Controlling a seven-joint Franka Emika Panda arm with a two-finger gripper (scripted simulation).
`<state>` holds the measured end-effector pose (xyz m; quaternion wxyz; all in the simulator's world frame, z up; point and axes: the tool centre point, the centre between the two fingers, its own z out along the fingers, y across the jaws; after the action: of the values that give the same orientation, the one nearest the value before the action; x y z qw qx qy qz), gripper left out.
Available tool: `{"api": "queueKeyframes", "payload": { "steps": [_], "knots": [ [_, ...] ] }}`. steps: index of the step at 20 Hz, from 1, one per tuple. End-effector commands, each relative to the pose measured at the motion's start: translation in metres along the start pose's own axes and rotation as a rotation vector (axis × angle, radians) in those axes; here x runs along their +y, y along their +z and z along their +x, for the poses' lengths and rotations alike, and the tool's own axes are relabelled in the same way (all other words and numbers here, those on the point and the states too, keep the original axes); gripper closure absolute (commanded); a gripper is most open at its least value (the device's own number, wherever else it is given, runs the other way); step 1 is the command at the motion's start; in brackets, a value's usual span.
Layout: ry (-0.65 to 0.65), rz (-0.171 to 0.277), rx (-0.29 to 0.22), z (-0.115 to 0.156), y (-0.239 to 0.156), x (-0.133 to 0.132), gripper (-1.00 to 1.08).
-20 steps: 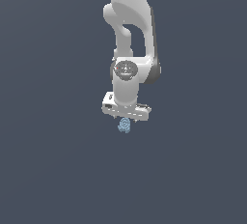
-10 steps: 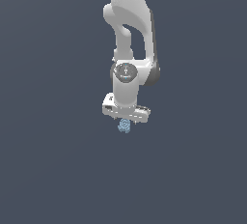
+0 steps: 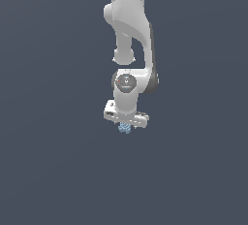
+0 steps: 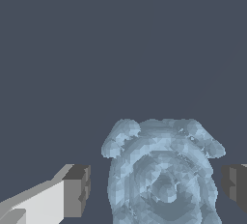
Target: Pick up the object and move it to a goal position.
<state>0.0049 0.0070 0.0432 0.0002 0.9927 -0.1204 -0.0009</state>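
You see the arm (image 3: pixel 130 40) reaching straight down over the plain dark ground (image 3: pixel 53 161), the gripper (image 3: pixel 125 125) low. The blob (image 4: pixel 163 175) sits between the two fingers (image 4: pixel 76 190), and the wrist view shows a gap on each side of it. So the hand stands open around the blob, not gripping it.

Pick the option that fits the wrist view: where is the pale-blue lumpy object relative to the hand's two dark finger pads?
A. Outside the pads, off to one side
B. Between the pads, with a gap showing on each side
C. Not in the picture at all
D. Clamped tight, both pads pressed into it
B: the pale-blue object sits between the hand's dark pads, with background showing on both sides of it.
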Motion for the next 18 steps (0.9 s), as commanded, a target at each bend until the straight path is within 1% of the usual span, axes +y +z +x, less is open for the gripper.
{"api": "queueKeyframes", "payload": {
  "steps": [1, 2, 3, 14, 18],
  "knots": [
    [0.0, 0.0, 0.002, 0.0012, 0.0037, -0.0003, -0.92],
    [0.0, 0.0, 0.002, 0.0013, 0.0039, -0.0004, -0.92],
    [0.0, 0.0, 0.002, 0.0013, 0.0039, -0.0004, 1.08],
    [0.0, 0.0, 0.002, 0.0014, 0.0033, -0.0003, 1.08],
    [0.0, 0.0, 0.002, 0.0024, -0.0038, 0.0039, 1.08]
  ]
}}
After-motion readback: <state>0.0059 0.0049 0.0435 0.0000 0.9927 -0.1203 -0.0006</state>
